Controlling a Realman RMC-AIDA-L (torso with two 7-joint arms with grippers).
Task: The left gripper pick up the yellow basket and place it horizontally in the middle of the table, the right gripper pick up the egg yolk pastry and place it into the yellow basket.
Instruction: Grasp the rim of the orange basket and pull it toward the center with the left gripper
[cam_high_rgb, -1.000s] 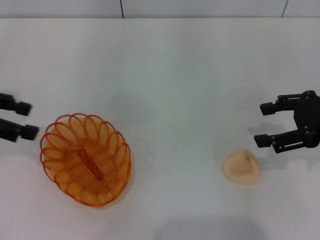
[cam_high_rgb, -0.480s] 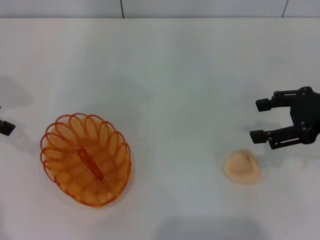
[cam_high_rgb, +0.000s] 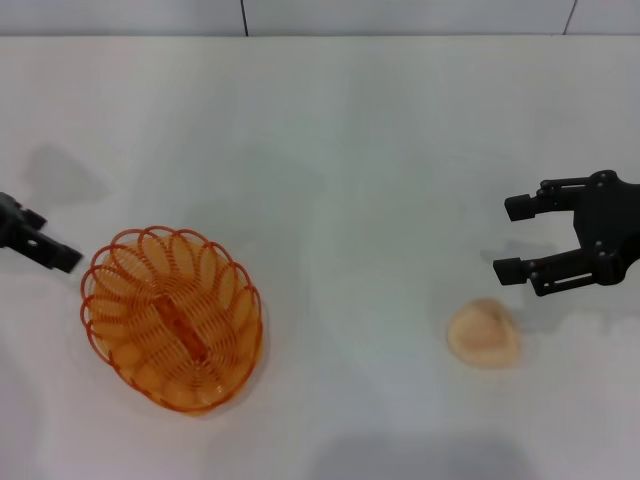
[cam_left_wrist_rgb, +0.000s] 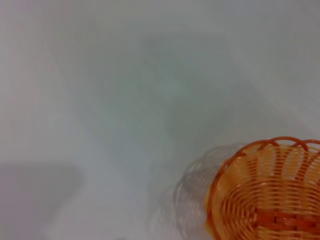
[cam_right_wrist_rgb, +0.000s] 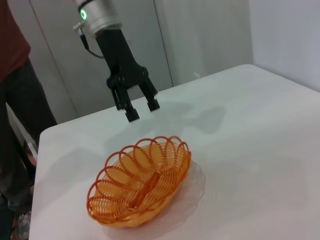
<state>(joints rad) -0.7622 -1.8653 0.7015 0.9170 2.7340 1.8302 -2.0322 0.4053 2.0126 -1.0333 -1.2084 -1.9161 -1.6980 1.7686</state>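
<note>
Hovering at the table's left edge, the left gripper (cam_right_wrist_rgb: 139, 107) hangs with its two fingers spread and nothing between them, pointing down just left of and slightly beyond the yellow basket (cam_high_rgb: 171, 317). The basket rests on the table (cam_high_rgb: 350, 150) left of centre, its long axis running diagonally from far-left to near-right, so its far-left rim is the part nearest that gripper, and the left arm is clearly the closer one. On the right side, the right gripper (cam_high_rgb: 512, 238) also stands open and empty, reaching leftward, with the egg yolk pastry (cam_high_rgb: 483, 333) lying just nearer than it on the table.
</note>
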